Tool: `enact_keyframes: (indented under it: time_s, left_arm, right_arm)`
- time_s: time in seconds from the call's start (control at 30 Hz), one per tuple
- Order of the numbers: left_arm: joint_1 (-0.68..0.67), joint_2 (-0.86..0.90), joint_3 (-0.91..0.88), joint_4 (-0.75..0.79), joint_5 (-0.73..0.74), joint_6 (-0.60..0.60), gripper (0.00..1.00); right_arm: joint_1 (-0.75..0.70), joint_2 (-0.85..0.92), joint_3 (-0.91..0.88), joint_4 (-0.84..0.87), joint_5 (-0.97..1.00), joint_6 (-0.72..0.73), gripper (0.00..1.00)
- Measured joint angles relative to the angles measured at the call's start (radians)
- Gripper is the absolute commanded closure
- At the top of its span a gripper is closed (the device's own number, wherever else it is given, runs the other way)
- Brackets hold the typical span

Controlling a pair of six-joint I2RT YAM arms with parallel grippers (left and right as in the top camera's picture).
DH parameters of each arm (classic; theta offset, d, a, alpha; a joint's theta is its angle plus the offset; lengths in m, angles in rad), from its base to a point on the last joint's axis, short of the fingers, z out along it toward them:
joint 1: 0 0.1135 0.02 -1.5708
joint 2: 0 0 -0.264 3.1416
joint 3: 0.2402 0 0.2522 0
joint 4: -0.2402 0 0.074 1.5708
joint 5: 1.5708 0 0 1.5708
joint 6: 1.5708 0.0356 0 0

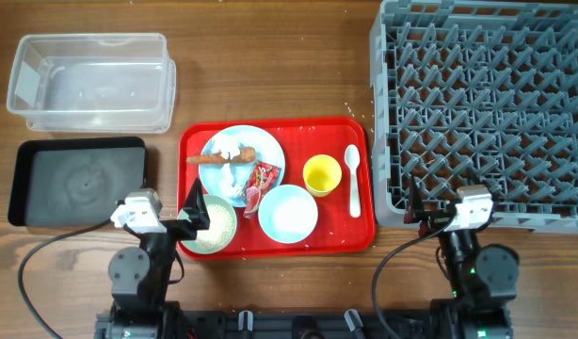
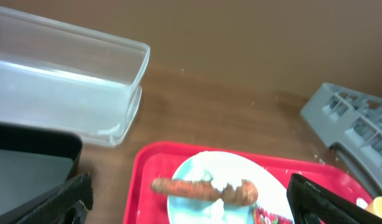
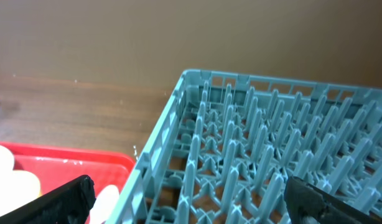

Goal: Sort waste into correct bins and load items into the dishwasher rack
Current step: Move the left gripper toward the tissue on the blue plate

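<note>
On the red tray [image 1: 364, 228] a pale-blue plate [image 1: 267, 146] holds the orange carrot piece [image 1: 214, 158] and a white tissue [image 1: 238, 153]. The red wrapper [image 1: 264, 179] lies at the plate's edge. A pale-blue bowl [image 1: 288, 213], a yellow cup [image 1: 322, 174] and a white spoon [image 1: 353, 179] are on the tray. A pale-green bowl [image 1: 234, 222] holds rice. My left gripper [image 1: 192, 201] is open and empty near the red tray's left edge, and the left wrist view shows the carrot [image 2: 200, 188] between its fingers [image 2: 191, 205]. My right gripper [image 1: 414, 202] is open and empty at the front left corner of the rack [image 1: 378, 113].
The clear tub [image 1: 91, 80] stands at the back left, with the black tray [image 1: 77, 179] in front of it. Loose rice grains lie scattered on the red tray and on the table near it. The right wrist view looks over the rack's pegs [image 3: 265, 137].
</note>
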State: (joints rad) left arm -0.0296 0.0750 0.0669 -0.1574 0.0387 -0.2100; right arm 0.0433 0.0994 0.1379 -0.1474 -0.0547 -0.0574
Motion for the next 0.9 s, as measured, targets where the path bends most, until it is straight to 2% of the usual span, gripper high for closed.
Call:
enact_keyframes:
  time_s: [0.13,0.17,0.2,0.27,0.33,0.37,0.4,0.47,0.6,0.73,0.9]
  left_arm:
    - [0.0,0.19,0.175,-0.114,0.0,0.0,0.0]
    - [0.0,0.302,0.276,-0.165,0.001,0.002,0.0]
    - [0.0,0.402,0.375,-0.237,0.001,0.004,0.0]
    - [0.0,0.512,0.491,-0.312,0.01,0.006,0.0]
    - [0.0,0.658,0.669,-0.461,0.031,0.008,0.0]
    - [0.0,0.681,0.697,-0.465,0.038,0.008,0.0]
    - [0.0,0.782,0.827,-0.6,0.048,0.01,0.0]
    - [0.0,0.873,0.944,-0.729,0.068,0.011,0.0]
    - [0.0,0.974,1.001,-0.846,0.083,0.011,0.0]
    - [0.0,1.04,1.001,-0.843,0.088,0.011,0.0]
    - [-0.01,1.102,1.003,-0.607,0.134,-0.036,0.0]
  right_arm:
    - [0.0,0.154,0.161,-0.113,0.0,0.035,0.0]
    - [0.0,0.233,0.232,-0.159,0.0,0.039,0.0]
    - [0.0,0.321,0.319,-0.256,0.0,0.039,0.0]
    - [0.0,0.429,0.416,-0.329,0.0,0.039,0.0]
    - [0.0,0.568,0.563,-0.468,0.001,0.039,0.0]
    - [0.0,0.629,0.63,-0.534,0.0,0.039,0.0]
    - [0.0,0.672,0.679,-0.587,0.0,0.04,0.0]
    - [0.0,0.769,0.786,-0.695,0.0,0.042,0.0]
    - [0.0,0.897,0.869,-0.765,-0.001,0.046,0.0]
    - [0.0,0.931,0.869,-0.765,-0.006,0.05,0.0]
    - [0.0,0.931,0.869,-0.758,-0.009,0.054,0.0]
